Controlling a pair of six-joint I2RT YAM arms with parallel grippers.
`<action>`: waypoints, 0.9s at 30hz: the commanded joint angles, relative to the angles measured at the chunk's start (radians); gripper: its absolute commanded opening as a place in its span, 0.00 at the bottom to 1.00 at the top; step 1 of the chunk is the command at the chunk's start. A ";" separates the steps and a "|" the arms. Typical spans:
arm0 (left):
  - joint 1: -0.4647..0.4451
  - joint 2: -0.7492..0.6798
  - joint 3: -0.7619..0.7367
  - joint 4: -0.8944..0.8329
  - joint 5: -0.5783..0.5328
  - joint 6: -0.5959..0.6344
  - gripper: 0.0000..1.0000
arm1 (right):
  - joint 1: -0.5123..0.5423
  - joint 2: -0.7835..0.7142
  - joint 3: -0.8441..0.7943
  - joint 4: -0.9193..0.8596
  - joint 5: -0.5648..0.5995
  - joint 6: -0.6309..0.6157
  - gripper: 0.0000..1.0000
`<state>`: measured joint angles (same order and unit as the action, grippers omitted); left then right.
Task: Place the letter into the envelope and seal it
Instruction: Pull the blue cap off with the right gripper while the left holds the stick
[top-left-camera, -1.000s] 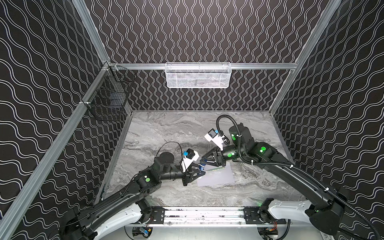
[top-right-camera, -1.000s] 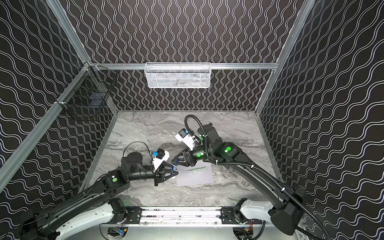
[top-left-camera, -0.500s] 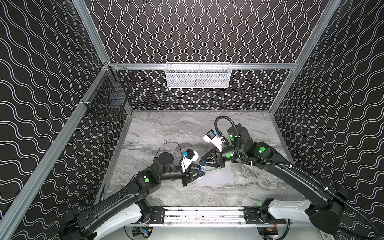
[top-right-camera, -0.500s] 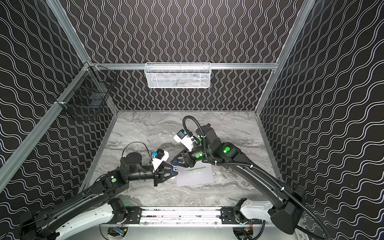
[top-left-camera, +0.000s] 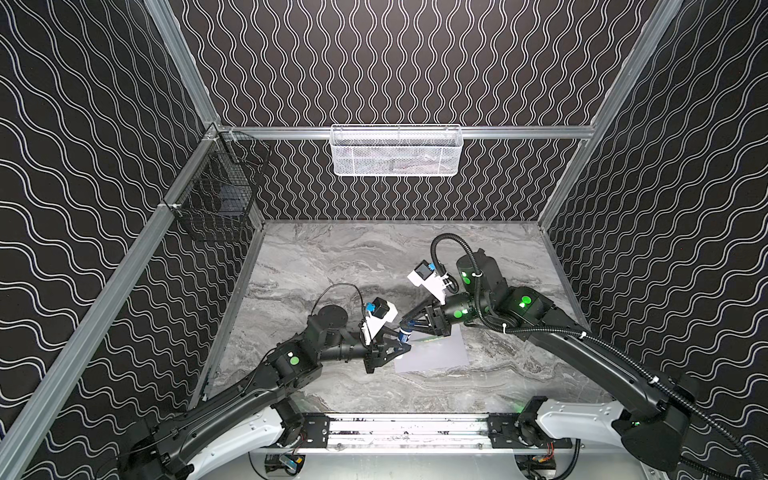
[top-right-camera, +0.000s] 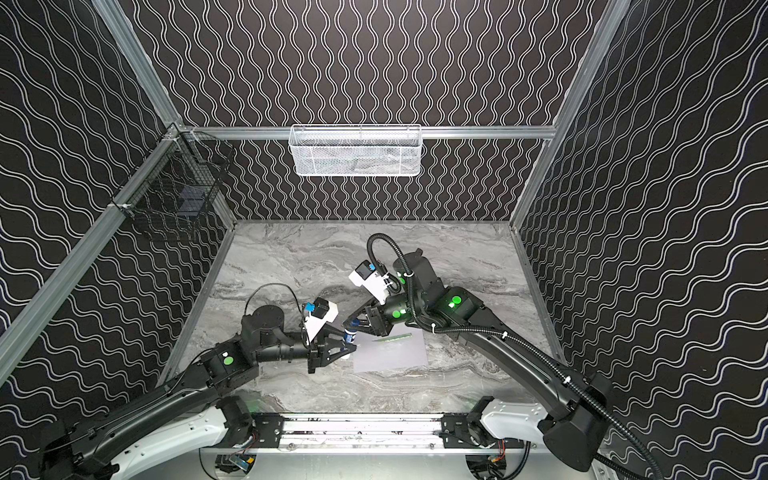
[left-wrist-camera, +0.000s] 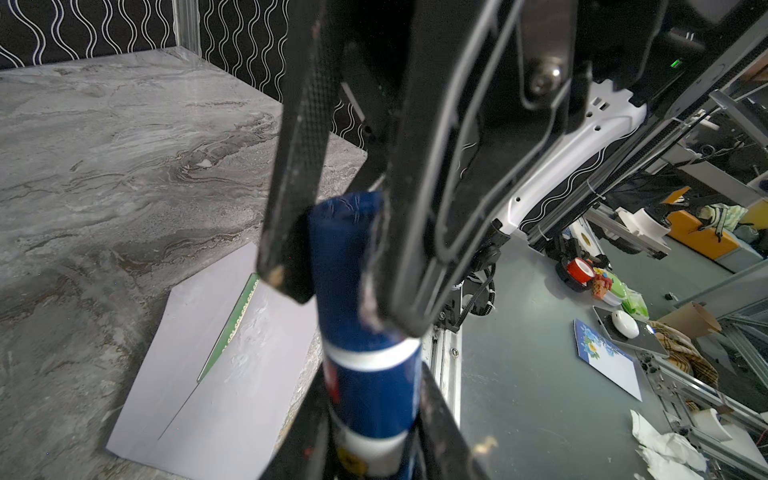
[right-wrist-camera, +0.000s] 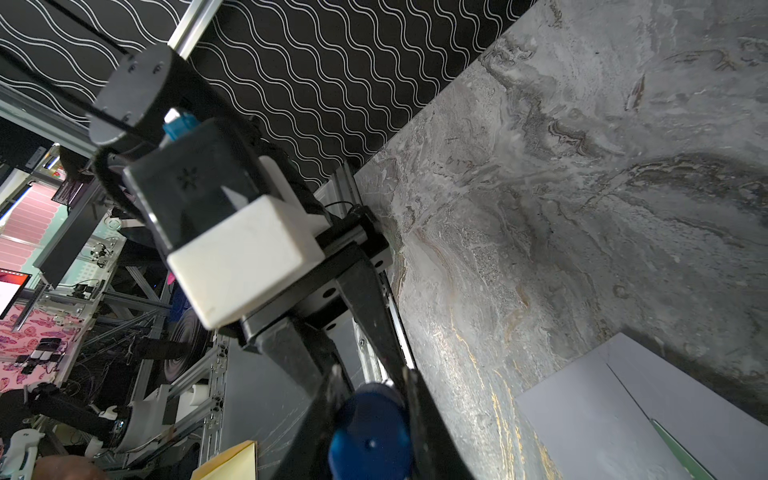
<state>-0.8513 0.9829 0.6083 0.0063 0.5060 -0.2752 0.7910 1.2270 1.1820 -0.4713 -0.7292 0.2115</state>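
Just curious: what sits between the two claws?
A blue glue stick, gripped by both the left gripper and the right gripper; both top views show it.

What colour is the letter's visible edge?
Green, patterned: the letter, best in the left wrist view.

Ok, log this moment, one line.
left gripper: shut on blue glue stick | right gripper: shut on its blue cap | pale lavender paper envelope: flat | green-bordered white letter: edge showing

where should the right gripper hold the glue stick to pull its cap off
The dark blue cap, above the white band, pinched across its round sides, coming from the cap end along the stick. The left gripper clamps the body of the glue stick, leaving only the cap free; the right gripper sits there, closed.
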 joint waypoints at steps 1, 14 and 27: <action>0.001 -0.012 -0.009 0.035 -0.085 -0.051 0.00 | -0.003 -0.010 0.022 0.017 -0.079 0.036 0.08; 0.000 0.009 -0.146 0.141 -0.124 -0.232 0.00 | -0.047 -0.008 0.128 -0.030 0.002 0.108 0.00; 0.000 -0.031 -0.195 0.102 -0.162 -0.255 0.00 | -0.102 0.053 0.261 -0.085 0.037 0.122 0.00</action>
<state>-0.8532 0.9432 0.4374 0.4217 0.3904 -0.4904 0.7044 1.2869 1.3926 -0.6773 -0.7017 0.3069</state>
